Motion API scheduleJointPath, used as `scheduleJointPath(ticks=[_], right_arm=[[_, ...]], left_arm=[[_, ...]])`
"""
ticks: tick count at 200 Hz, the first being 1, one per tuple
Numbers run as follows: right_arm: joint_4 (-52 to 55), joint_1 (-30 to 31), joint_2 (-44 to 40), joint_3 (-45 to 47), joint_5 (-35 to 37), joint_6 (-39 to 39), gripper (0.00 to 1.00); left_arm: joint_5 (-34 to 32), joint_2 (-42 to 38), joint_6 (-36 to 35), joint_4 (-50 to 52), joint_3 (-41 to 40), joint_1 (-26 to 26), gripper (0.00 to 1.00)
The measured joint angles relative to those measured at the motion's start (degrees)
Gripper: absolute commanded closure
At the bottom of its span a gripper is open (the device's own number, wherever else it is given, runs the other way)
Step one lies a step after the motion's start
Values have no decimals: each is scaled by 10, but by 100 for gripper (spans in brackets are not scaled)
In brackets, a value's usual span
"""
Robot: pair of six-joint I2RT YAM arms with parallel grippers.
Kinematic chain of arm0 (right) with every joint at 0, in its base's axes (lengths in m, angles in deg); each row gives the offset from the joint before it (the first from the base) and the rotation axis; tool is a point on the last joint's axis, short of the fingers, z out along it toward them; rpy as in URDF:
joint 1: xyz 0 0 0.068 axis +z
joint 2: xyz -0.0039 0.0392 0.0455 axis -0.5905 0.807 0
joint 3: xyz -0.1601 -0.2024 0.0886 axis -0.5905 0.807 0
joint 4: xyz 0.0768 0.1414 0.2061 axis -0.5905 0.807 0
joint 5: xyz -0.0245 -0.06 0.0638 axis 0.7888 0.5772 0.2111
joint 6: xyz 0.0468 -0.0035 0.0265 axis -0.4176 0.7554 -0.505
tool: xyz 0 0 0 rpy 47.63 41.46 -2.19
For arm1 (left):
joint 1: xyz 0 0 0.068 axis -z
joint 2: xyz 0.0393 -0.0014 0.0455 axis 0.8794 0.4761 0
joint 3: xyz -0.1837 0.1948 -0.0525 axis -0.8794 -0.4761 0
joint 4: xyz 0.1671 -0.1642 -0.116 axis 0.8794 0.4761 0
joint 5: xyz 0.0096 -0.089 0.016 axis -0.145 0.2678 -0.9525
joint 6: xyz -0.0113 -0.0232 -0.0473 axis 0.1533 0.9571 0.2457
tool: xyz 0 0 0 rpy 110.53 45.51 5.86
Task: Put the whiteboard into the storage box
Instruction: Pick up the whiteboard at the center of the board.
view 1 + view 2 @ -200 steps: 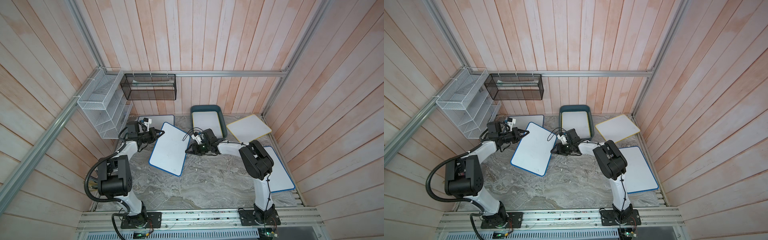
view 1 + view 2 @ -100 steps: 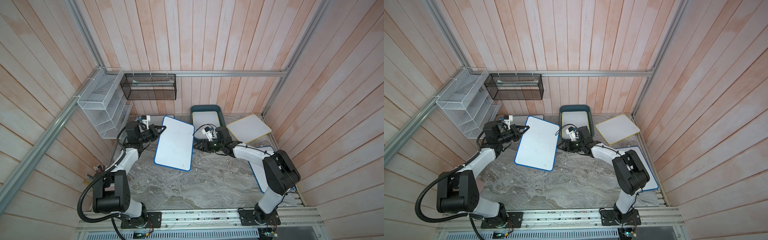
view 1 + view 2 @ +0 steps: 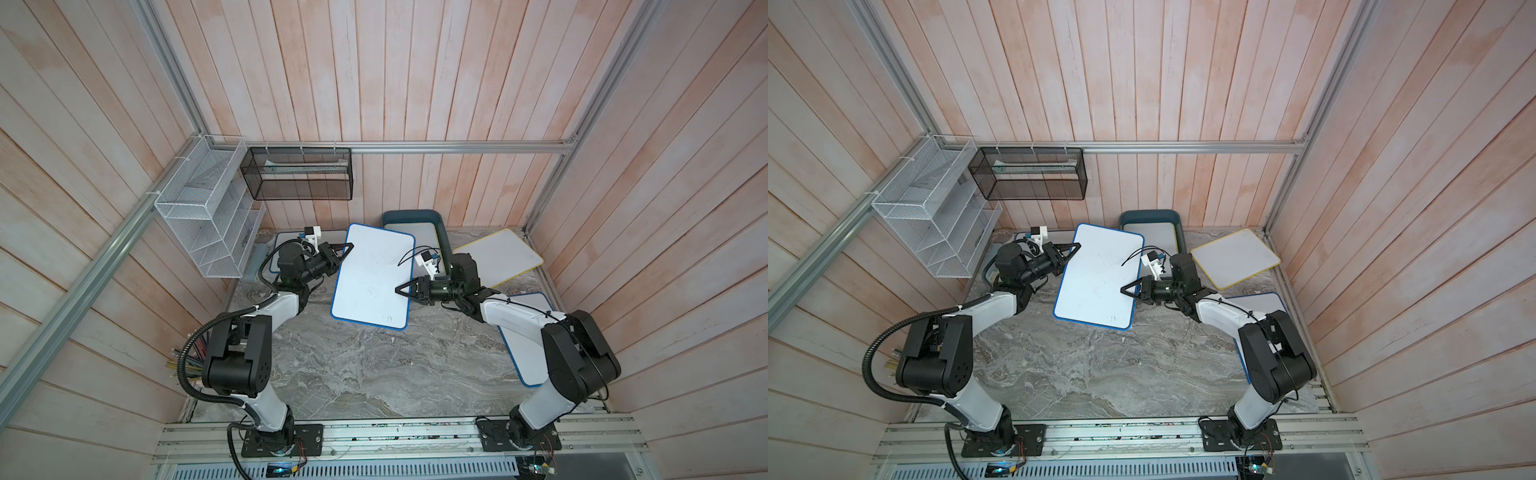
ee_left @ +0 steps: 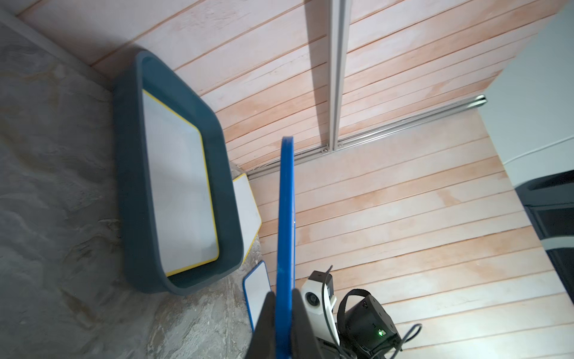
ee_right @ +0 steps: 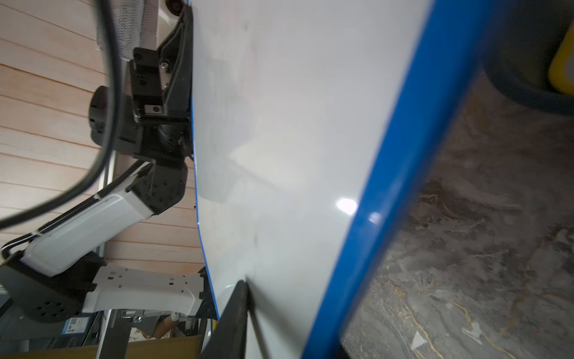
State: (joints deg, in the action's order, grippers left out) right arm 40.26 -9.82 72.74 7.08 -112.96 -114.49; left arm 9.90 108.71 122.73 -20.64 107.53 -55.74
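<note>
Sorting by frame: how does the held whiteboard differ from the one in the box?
The held whiteboard has a blue frame; the boxed whiteboard a yellow one. The held whiteboard is airborne, gripped by the left gripper, with the right gripper still closing on its edge; the boxed whiteboard lies flat in the storage box. Both are white rectangles.

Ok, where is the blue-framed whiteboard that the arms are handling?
The blue-framed whiteboard hangs mid-table in both top views, gripped by the left hand, with the right hand still closing on its right edge, just in front of the storage box.
</note>
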Motion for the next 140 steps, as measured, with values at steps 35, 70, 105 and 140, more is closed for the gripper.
scheduleJointPath(ticks=[35, 70, 105, 140], right_arm=[[-86, -23, -32, 20, -57, -76, 100], [-134, -30, -22, 36, -63, -95, 100], [-171, -59, 1, 45, -58, -120, 100], [-213, -97, 16, 44, -57, -164, 100]], left_arm=[[-1, 11, 36, -64, 4, 11, 95], [-9, 25, 40, -57, 4, 16, 73], [-11, 30, 45, -23, 4, 7, 54], [-11, 24, 46, -18, -18, -27, 51]])
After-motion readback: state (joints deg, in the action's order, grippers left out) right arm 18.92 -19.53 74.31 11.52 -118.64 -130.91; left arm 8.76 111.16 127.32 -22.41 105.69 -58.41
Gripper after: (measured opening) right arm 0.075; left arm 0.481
